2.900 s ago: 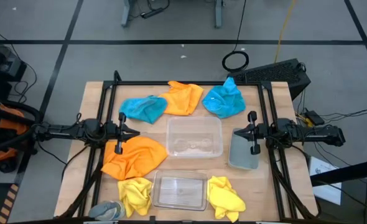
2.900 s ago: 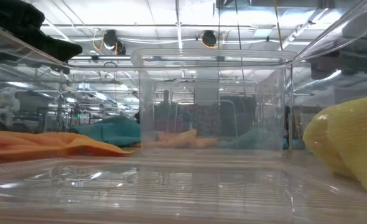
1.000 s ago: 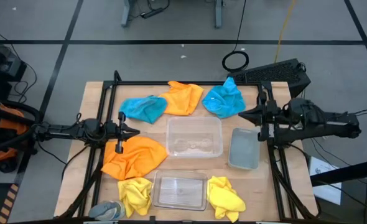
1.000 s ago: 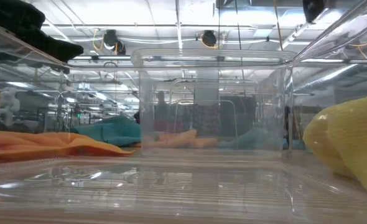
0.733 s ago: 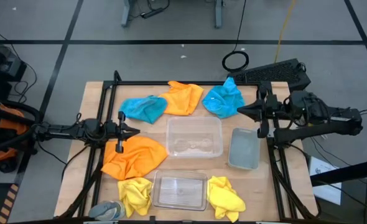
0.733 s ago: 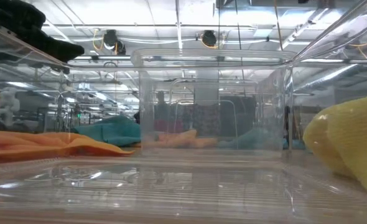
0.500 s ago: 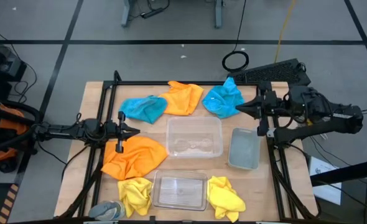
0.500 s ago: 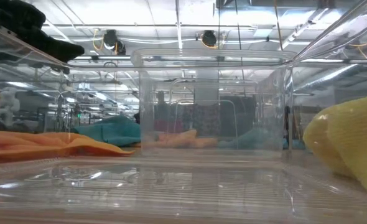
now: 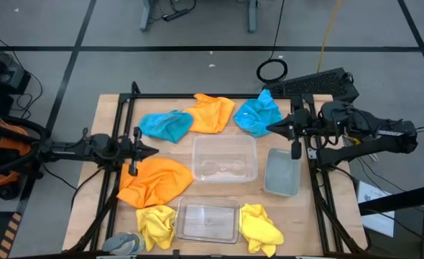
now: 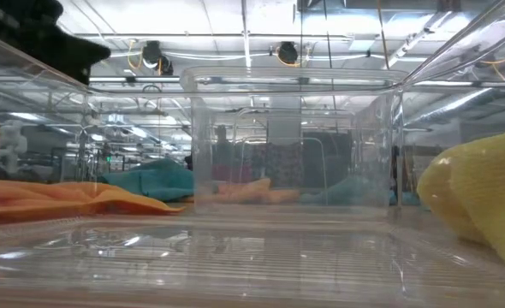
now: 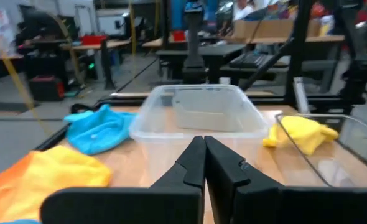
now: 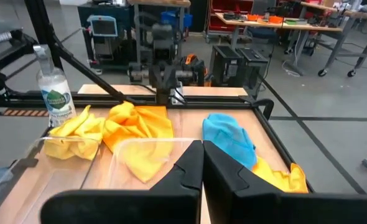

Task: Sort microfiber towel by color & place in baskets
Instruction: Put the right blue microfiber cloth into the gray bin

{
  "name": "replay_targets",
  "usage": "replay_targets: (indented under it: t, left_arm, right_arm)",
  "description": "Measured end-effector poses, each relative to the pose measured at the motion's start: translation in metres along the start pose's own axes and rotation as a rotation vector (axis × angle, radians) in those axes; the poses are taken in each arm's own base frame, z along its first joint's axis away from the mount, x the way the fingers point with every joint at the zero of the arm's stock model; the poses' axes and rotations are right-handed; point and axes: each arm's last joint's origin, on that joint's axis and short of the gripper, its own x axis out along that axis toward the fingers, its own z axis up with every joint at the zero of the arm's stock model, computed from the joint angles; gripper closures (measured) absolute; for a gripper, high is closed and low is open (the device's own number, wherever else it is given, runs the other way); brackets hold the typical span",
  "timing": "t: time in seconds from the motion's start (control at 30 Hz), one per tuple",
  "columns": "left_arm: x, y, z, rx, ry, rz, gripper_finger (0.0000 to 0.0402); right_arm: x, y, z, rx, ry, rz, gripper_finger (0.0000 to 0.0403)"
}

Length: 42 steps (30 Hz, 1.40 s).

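Note:
In the high view, several towels lie crumpled on the table: blue [image 9: 165, 124], orange [image 9: 212, 113] and blue [image 9: 259, 115] along the far side, orange [image 9: 154, 181] at the left, and yellow [image 9: 157, 224] and yellow [image 9: 261, 224] at the near edge. A clear basket [image 9: 224, 175] stands mid-table, a second clear basket [image 9: 208, 237] near the front, and a greyish basket [image 9: 282, 188] at the right. My right gripper [image 9: 268, 128] is shut, just beside the far-right blue towel's near edge. My left gripper [image 9: 157, 151] is shut above the left orange towel's far edge.
A small grey bottle [image 9: 122, 242] stands at the near left corner and also shows in the right wrist view as bottle [image 12: 53, 87]. A black frame rail [image 9: 219, 96] runs along the far edge. Bare wood lies between the middle basket and the far towels.
My right gripper has swung toward the far edge and up, and has stayed shut. My left gripper has risen slightly. No towel or basket has moved.

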Motion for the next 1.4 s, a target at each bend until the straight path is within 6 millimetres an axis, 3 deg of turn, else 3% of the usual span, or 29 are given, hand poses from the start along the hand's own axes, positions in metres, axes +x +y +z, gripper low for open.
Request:
replay_targets:
  t: [0.27, 0.5, 0.7, 0.87, 0.97, 1.1, 1.27, 1.4]
  left_arm:
    - [-0.007, 0.004, 0.078, 0.083, 0.047, 0.055, 0.0392]
    - [0.006, 0.004, 0.135, 0.07, 0.027, 0.056, 0.0391]
    - [0.02, 0.005, 0.176, 0.13, 0.04, 0.058, 0.0391]
    - [0.028, 0.002, 0.213, 0.155, -0.135, -0.005, 0.0391]
    - [0.029, 0.002, 0.215, 0.085, -0.133, -0.01, 0.0391]
    - [0.033, 0.003, 0.203, 0.126, -0.01, 0.029, 0.0391]
    - [0.052, 0.004, 0.194, 0.123, 0.08, 0.114, 0.0391]
    - [0.074, 0.003, 0.187, 0.131, 0.13, 0.11, 0.0391]
  right_arm:
    - [0.004, 0.0, -0.001, -0.054, 0.01, -0.027, 0.0403]
    - [0.01, -0.003, -0.003, -0.106, 0.046, -0.155, 0.0403]
    - [0.019, -0.003, -0.005, -0.112, 0.079, -0.158, 0.0403]
    - [0.023, -0.002, -0.01, -0.107, 0.134, -0.155, 0.0403]
    - [0.023, -0.003, -0.014, -0.076, 0.163, -0.157, 0.0403]
    - [0.023, -0.003, -0.014, -0.047, 0.166, -0.181, 0.0403]
    - [0.026, -0.012, -0.019, -0.065, 0.226, -0.479, 0.0403]
    - [0.033, -0.025, -0.028, -0.068, 0.321, -0.569, 0.0403]
